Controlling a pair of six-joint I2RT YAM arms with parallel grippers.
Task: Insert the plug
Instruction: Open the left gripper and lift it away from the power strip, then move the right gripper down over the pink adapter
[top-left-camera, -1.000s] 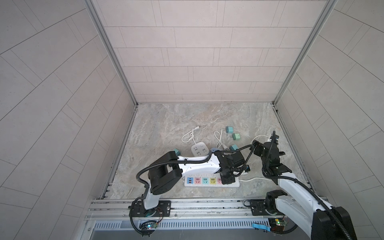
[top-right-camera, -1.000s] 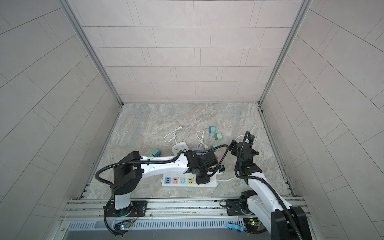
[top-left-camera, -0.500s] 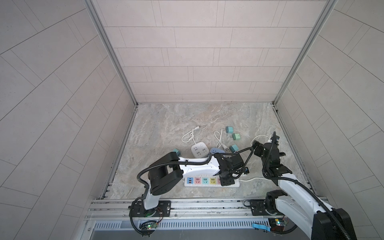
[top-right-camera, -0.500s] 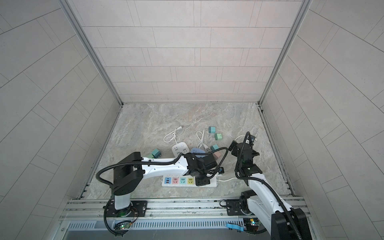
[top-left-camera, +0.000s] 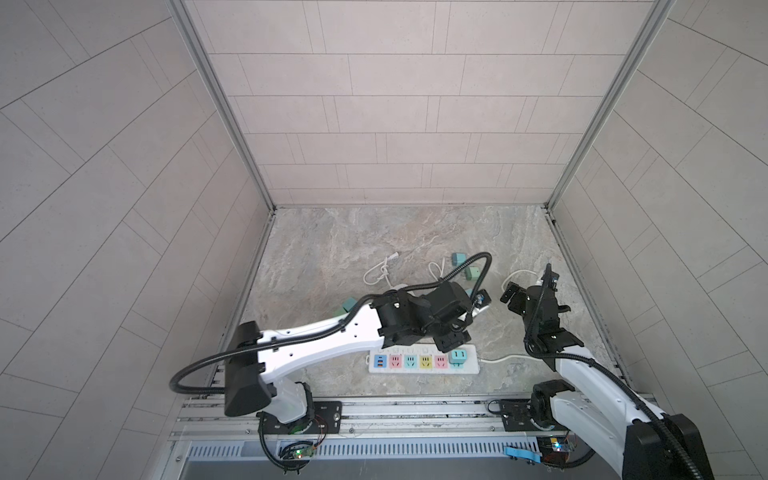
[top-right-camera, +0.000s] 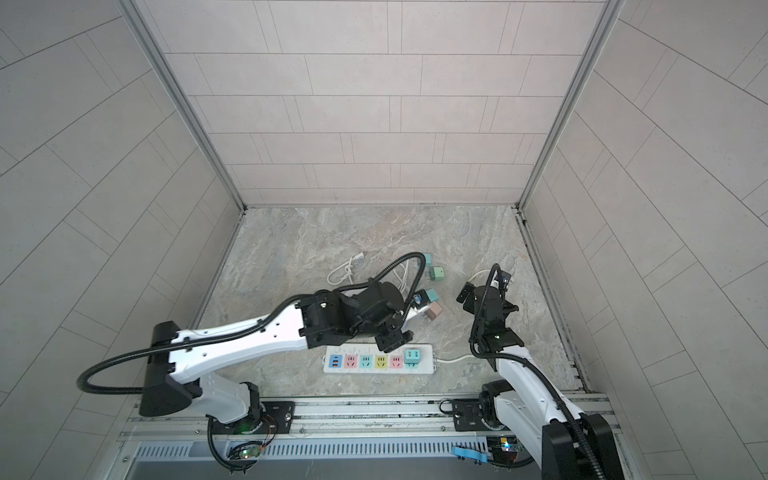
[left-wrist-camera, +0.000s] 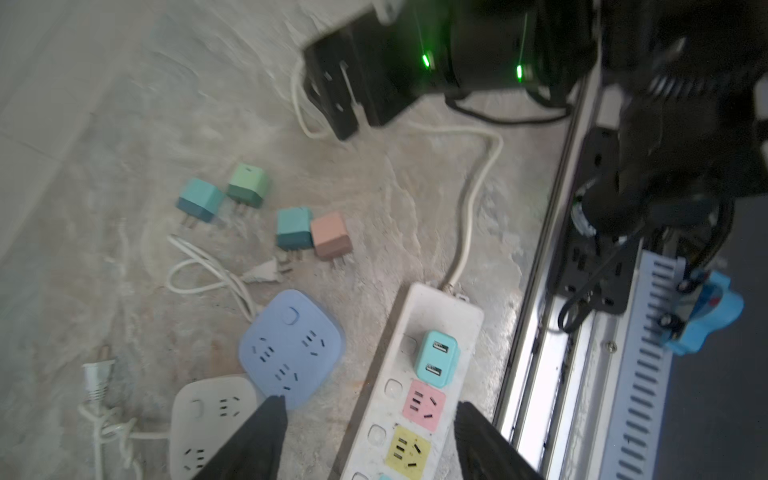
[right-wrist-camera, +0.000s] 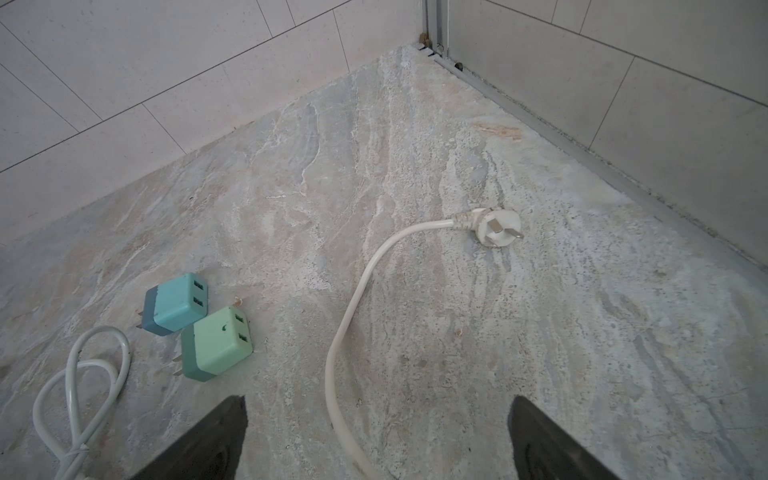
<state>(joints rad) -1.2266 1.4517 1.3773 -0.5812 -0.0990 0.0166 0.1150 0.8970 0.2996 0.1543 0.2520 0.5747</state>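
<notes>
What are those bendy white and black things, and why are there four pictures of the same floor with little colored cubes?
Those are two robot arms, each ending in a claw. Two pictures look down from above; two come from small cameras on the arms' wrists, so black claw tips peek in. On the stone surface lies a white power strip with colored sockets, a teal plug sitting in its end socket. Nearby lie loose plugs like a green cube and a pink cube, a blue socket block and a white cord. The left claw is open by the strip, the right claw open above the cord. Neither holds anything.
</notes>
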